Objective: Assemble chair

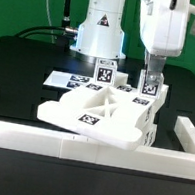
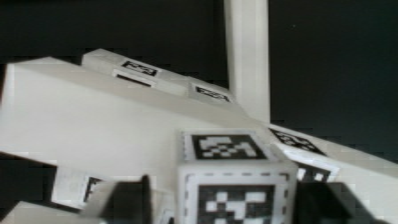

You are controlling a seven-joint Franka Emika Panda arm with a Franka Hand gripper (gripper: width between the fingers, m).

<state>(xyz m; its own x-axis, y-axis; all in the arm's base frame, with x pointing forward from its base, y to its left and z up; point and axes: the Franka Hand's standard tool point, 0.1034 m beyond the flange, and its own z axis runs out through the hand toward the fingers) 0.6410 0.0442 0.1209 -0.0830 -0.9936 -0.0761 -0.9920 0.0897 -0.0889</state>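
Near the front rail: I see the chair (image 1: 101, 114) lying on the black table (image 1: 20, 64), just behind the long white border rail (image 1: 87, 152).
Chair direction: its rounded seat plate (image 1: 93, 115) is tilted, the low edge toward the rail, the high side toward the robot base (image 1: 101, 30); I see the long axis running from the exterior view's left to right.
Upright part: a blocky tagged leg (image 1: 147, 93) stands up at the chair's far right corner.
Gripper: the gripper (image 1: 150, 81) comes straight down on this leg; its fingers (image 1: 144, 77) are on both sides of the leg top, pinching it as I read it.
Wrist view: the tagged leg top (image 2: 228, 170) fills the near part, the seat plate (image 2: 107, 110) slopes behind.
Marker board: the marker board (image 1: 73, 81) lies flat behind the chair.
Open room: I see bare table on the exterior view's left; the side rails (image 1: 190, 135) close the edges.
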